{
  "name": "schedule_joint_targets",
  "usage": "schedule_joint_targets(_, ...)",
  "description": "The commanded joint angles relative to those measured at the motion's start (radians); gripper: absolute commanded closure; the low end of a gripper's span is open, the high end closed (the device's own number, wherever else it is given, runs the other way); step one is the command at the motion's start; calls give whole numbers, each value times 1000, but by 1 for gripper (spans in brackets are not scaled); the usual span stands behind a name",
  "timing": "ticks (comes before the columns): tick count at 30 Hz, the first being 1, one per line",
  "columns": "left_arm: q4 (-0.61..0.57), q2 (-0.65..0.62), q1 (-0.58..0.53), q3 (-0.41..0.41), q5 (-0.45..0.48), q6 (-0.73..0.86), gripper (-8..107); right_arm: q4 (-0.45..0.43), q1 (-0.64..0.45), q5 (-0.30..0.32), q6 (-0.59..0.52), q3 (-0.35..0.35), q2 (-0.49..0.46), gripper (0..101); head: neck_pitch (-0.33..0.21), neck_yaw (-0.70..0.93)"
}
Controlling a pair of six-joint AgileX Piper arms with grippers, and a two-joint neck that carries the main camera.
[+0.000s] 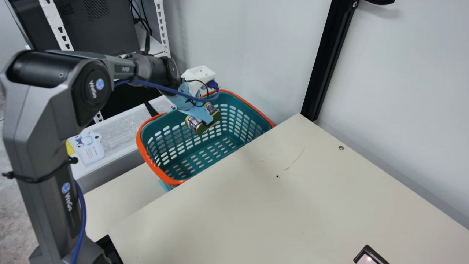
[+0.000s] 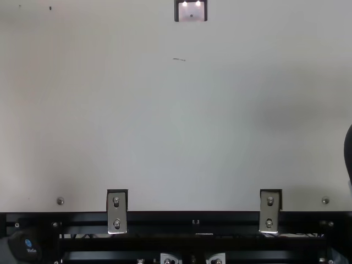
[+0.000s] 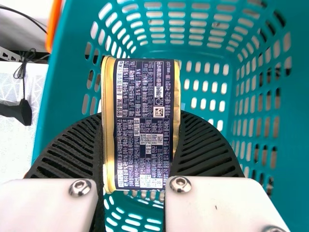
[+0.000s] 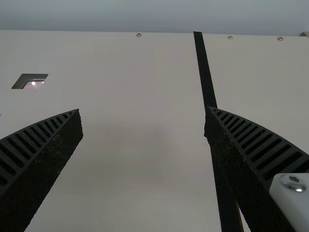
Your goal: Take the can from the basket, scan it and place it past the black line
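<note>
L pincer (image 3: 141,118) closed w/ can (image 3: 143,150) pinched by gold ends, long side x-wise, over basket (image 1: 158,171); scanner (image 1: 367,259) R.

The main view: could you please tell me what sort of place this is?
Probably a robotics lab with a mock checkout: a grey jointed arm at a smooth cream table, a teal plastic basket with an orange rim beside it, and a dark-framed pinkish panel, perhaps a scanner, in the tabletop.

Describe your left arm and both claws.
The left arm is grey with black joints, round blue badges, a black tie, a blue cable and a white wrist housing. Left claw and right claw have black ribbed fingers, white mounts and silver screws.
</note>
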Motion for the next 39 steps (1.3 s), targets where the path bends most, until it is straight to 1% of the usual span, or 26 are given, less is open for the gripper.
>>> schedule_joint_targets(1, 1, -22, -4, 0, 11, -17, 89, 0, 0, 0, 0, 0, 0, 0, -37, 33)
schedule_joint_targets(4, 1, -53, -10, 3, 26, -35, 89, 0, 0, 0, 0, 0, 0, 0, -37, 33)
schedule_joint_targets(7, 2, -84, -14, 8, 39, -50, 77, 0, 0, 0, 0, 0, 0, 0, -37, 33)
schedule_joint_targets(8, 1, -95, -15, 9, 44, -55, 76, 0, 0, 0, 0, 0, 0, 0, -37, 33)
schedule_joint_targets(9, 0, -106, -16, 10, 49, -58, 79, 0, 0, 0, 0, 0, 0, 0, -37, 33)
schedule_joint_targets(11, -5, -125, -17, 11, 59, -65, 89, 0, 0, 0, 0, 0, 0, 0, -37, 33)
schedule_joint_targets(13, -10, -145, -18, 9, 72, -70, 88, 0, 0, 0, 0, 0, 0, 0, -37, 33)
schedule_joint_targets(14, -13, -155, -18, 8, 78, -73, 84, 0, 0, 0, 0, 0, 0, 0, -37, 33)
schedule_joint_targets(18, -25, -187, -17, 0, 103, -81, 77, 0, 0, 0, 0, 0, 0, 0, -37, 33)
schedule_joint_targets(22, -35, -213, -15, -8, 125, -91, 75, 0, 0, 0, 0, 0, 0, 0, -37, 33)
schedule_joint_targets(24, -38, -225, -14, -10, 133, -98, 72, 0, 0, 0, 0, 0, 0, 0, -37, 33)
schedule_joint_targets(26, -41, -237, -15, -11, 140, -106, 59, 0, 0, 0, 0, 0, 0, 0, -37, 33)
schedule_joint_targets(30, -43, -264, -19, -9, 154, -126, 56, 0, 0, 0, 0, 0, 0, 0, -37, 33)
schedule_joint_targets(32, -44, -276, -22, -7, 160, -135, 49, 0, 0, 0, 0, 0, 0, 0, -37, 33)
schedule_joint_targets(33, -46, -282, -24, -5, 162, -139, 40, 0, 0, 0, 0, 0, 0, 0, -37, 33)
schedule_joint_targets(34, -46, -290, -26, -4, 165, -144, 37, 0, 0, 0, 0, 0, 0, 0, -37, 33)
schedule_joint_targets(39, -49, -324, -33, 2, 181, -166, 34, 0, 0, 0, 0, 0, 0, 0, -37, 33)
